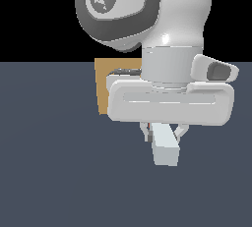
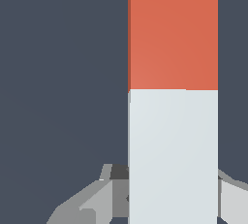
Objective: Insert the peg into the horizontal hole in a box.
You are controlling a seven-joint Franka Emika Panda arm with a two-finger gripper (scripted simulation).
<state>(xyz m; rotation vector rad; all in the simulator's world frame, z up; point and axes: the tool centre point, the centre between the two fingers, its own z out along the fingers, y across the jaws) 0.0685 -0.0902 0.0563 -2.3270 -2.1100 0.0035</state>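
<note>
The peg (image 2: pixel 172 121) fills the wrist view, its orange-red part far from the hand and its white part (image 2: pixel 172 160) running between the fingers (image 2: pixel 104 199). My gripper (image 2: pixel 172 196) is shut on the white part, a finger pressed to each side. In the exterior view the gripper (image 1: pixel 163 132) hangs over the floor with the peg's white end (image 1: pixel 165 150) sticking out towards the camera. The tan box (image 1: pixel 103 86) stands behind the hand, towards the exterior view's left, mostly covered by it. The hole is hidden.
The dark grey-blue floor (image 1: pixel 54 172) spreads all around. The arm's big white wrist and grey joint (image 1: pixel 123 10) fill the top of the exterior view and the white hand below them blocks most of the box.
</note>
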